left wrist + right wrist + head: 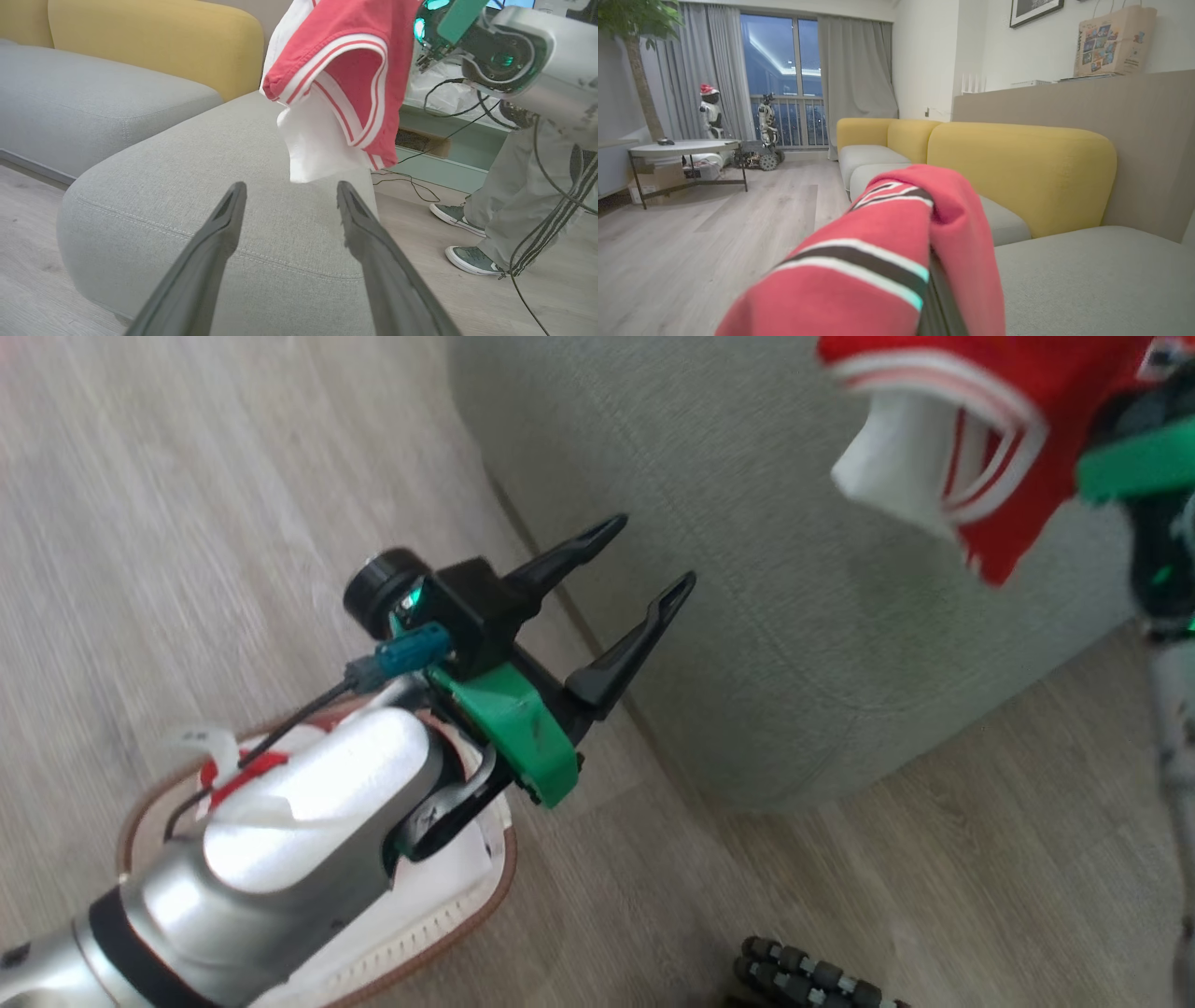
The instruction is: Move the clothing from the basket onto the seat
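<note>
A red piece of clothing (1008, 429) with white trim hangs over the far end of the grey-green seat (747, 569). My right gripper (1116, 425) is shut on it, its fingertips buried in the cloth. In the right wrist view the striped red clothing (887, 242) drapes over the fingers. From the left wrist the same clothing (345, 70) dangles just above the seat (196, 177). My left gripper (653, 553) is open and holds nothing, beside the seat's edge. Under my left forearm is the basket (504, 877), with a bit of red clothing (247, 775) showing in it.
A person's legs (514, 186) and shoes (472, 259) stand on the wooden floor right of the seat, among trailing cables (411, 184). Yellow sofa backs (1017, 168) rise behind the seat. A round table (684, 148) stands far off. A dark ridged wheel (803, 975) lies at the bottom edge.
</note>
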### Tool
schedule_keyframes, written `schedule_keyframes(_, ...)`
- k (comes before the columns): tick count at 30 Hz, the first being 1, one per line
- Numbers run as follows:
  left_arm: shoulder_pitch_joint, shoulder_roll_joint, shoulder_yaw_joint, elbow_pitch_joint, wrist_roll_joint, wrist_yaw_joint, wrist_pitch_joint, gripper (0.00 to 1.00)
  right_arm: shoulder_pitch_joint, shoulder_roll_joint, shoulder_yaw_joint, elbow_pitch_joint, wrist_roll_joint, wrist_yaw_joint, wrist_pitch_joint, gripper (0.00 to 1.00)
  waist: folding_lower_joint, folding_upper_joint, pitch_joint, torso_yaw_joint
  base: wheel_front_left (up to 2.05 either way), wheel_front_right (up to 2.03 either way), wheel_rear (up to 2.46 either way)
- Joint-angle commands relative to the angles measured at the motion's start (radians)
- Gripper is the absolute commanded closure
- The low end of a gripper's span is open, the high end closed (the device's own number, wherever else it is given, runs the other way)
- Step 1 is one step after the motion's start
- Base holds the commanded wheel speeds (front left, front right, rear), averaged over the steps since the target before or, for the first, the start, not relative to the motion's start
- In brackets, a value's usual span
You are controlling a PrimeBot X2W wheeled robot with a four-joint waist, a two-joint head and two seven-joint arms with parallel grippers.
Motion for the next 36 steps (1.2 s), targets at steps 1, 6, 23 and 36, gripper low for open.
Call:
schedule_keyframes(1, -0.054, 0.019, 0.033, -0.038, 0.009, -0.006, 0.004, 0.00, -0.046, -0.023, 0.004, -0.013, 0.004, 0.000, -0.001, 1.00, -0.0001, 0.0000, 0.042, 0.030, 0.00, 0.00, 0.00)
schedule_keyframes(6, -0.107, 0.016, 0.025, -0.063, 0.028, -0.021, 0.030, 0.00, -0.176, -0.086, 0.004, 0.116, 0.027, 0.000, -0.019, 1.00, -0.0001, 0.0000, 0.116, 0.071, 0.00, 0.00, 0.00)
schedule_keyframes(23, -0.242, -0.012, 0.002, -0.116, 0.074, -0.056, 0.090, 0.00, -0.395, -0.228, -0.027, 0.481, -0.043, 0.000, -0.055, 1.00, -0.0001, 0.0000, 0.311, 0.160, 0.00, 0.00, 0.00)
schedule_keyframes(36, -0.241, 0.008, 0.007, -0.115, 0.069, -0.046, 0.088, 0.00, -0.412, -0.219, 0.188, 0.675, -0.047, 0.000, 0.169, 1.00, -0.0001, 0.0000, 0.336, 0.173, 0.00, 0.00, 0.00)
